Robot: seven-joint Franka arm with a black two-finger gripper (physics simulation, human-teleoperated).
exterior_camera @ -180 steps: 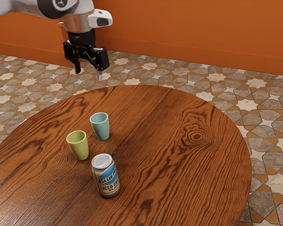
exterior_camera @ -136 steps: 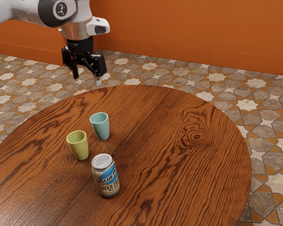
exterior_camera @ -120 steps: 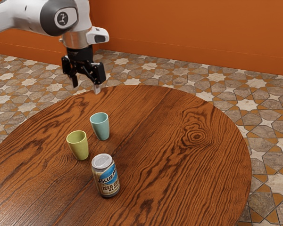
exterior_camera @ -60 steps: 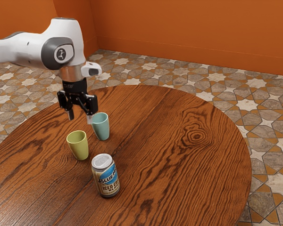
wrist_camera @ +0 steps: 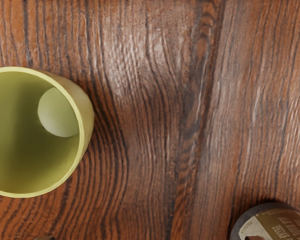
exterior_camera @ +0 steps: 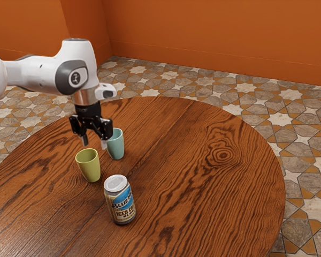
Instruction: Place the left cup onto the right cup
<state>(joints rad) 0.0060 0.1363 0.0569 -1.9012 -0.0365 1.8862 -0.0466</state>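
Above the green cup, gripper wide and empty, near the teal cup.

Home: patterned floor tiles, wooden table

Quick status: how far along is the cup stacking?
Nothing is finished yet: the green cup and the teal cup stand apart on the table. In hand: the gripper hovers open close above the green cup, holding nothing. Left: grasp the green cup, lift it, and set it on the teal cup.
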